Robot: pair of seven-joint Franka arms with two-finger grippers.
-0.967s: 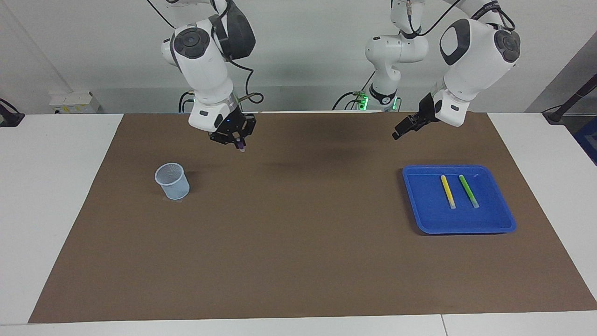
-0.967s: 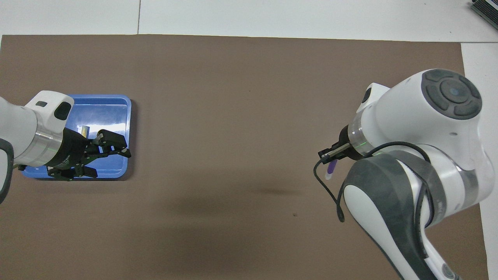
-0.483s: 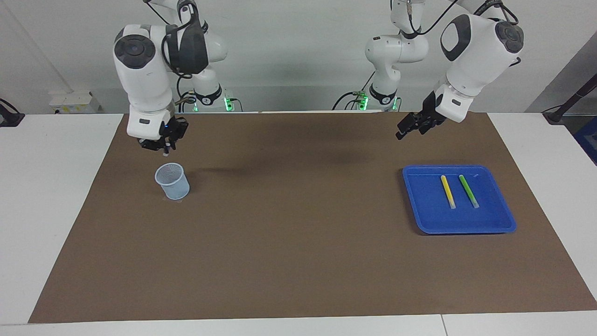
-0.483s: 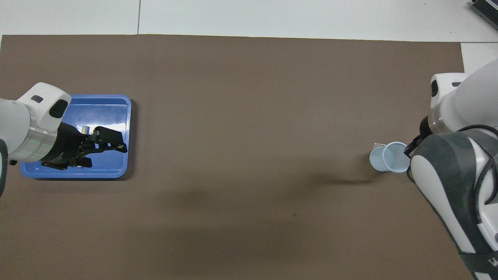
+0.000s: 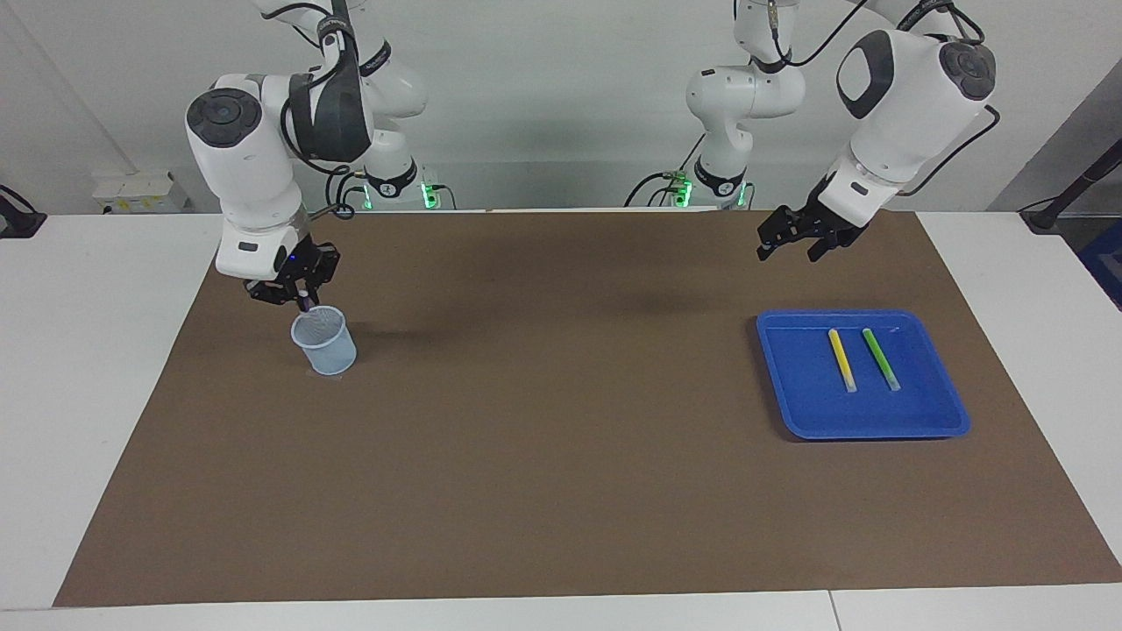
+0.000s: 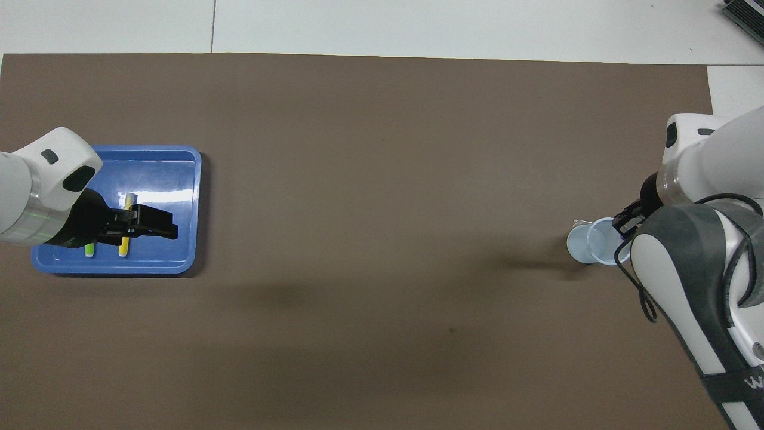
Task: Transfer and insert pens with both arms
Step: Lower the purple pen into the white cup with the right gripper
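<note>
Facing view: right gripper (image 5: 301, 296) pinches the purple pen (image 5: 304, 304) upright just above the cup (image 5: 323, 340), aligned for dropping in. Left gripper (image 5: 796, 238) hangs spread and empty over the mat beside the tray (image 5: 793, 386), where the yellow pen (image 5: 841, 359) and green pen (image 5: 880, 358) wait.

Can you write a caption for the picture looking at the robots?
Right claw lowers a purple pen into the cup; left claw hangs above the blue tray.
</note>
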